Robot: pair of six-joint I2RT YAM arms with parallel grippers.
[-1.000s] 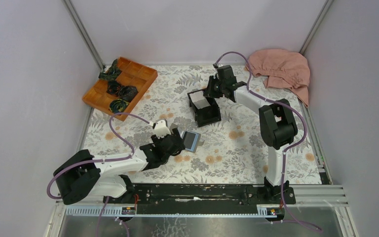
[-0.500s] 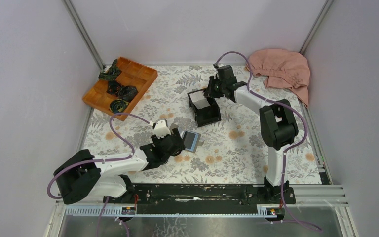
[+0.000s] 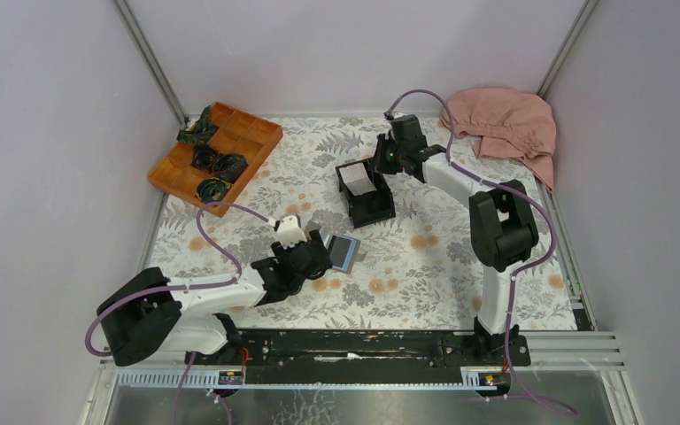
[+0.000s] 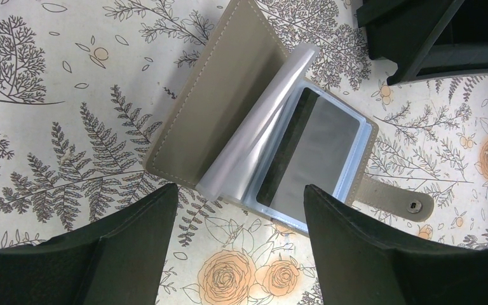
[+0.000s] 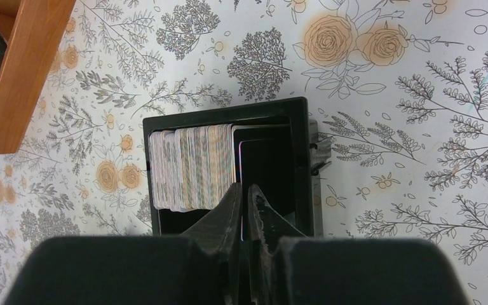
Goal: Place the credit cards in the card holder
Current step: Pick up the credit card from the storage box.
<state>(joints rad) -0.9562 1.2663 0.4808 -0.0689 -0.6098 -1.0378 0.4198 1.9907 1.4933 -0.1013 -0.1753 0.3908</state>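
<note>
plain lilac walls (image 3: 336, 44), metal corner posts (image 3: 150, 62), floral tablecloth (image 3: 425, 274), soft even light.

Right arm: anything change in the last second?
The right tool eased slightly toward the far wall above the black box, its elbow swinging toward the near edge. Its jaws stand nearly together by the credit cards; grip unclear. Left tool, card holder, orange tray and pink cloth stayed put.
</note>
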